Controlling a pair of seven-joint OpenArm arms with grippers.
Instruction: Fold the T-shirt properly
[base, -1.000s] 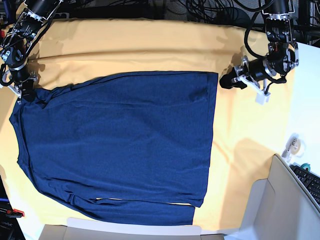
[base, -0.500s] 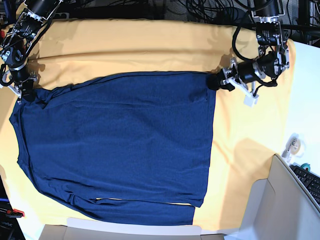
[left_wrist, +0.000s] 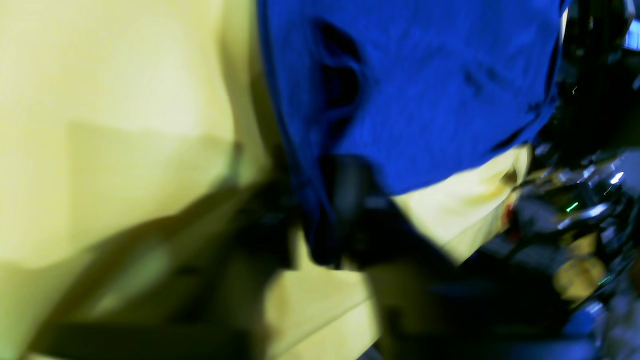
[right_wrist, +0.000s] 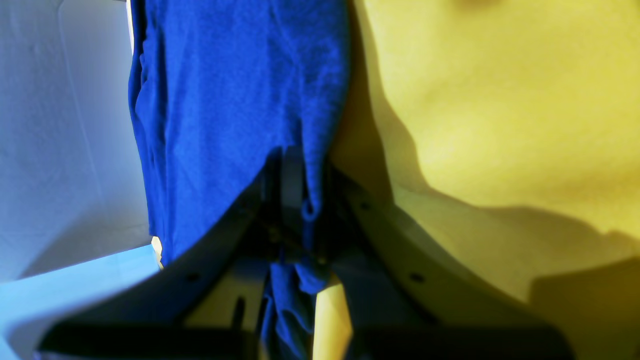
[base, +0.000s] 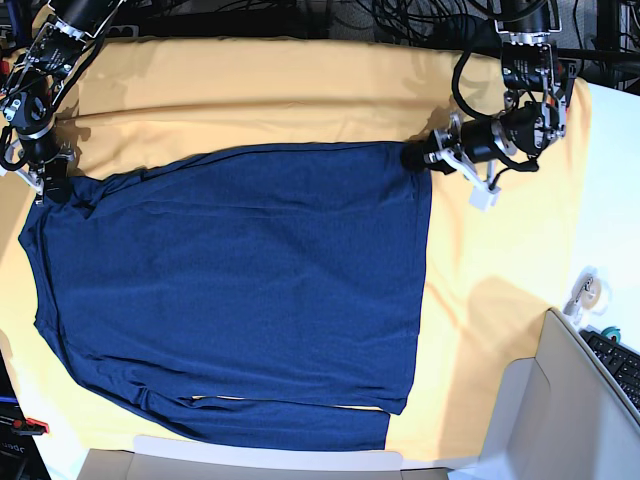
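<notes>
Left end effector (base: 412, 158), upper right, and right end effector (base: 50, 187), upper left, are clamping the T-shirt (base: 240, 290) corners; ideally lifting together, evenly, keeping the hem taut.

Table surface is covered w/ a yellow-orange cloth (base: 300, 90), creased near the far edge. On it lies the navy T-shirt (base: 240, 290) (spread flat, lower hem folded). White tabletop (base: 615, 200) shows at one side.

No writing, label, brand, number or sign can be read in any view. The plain dark navy-blue knit T-shirt (base: 230, 290) bears no print, and the yellow-orange cloth (base: 300, 90) beneath it is unmarked.
</notes>
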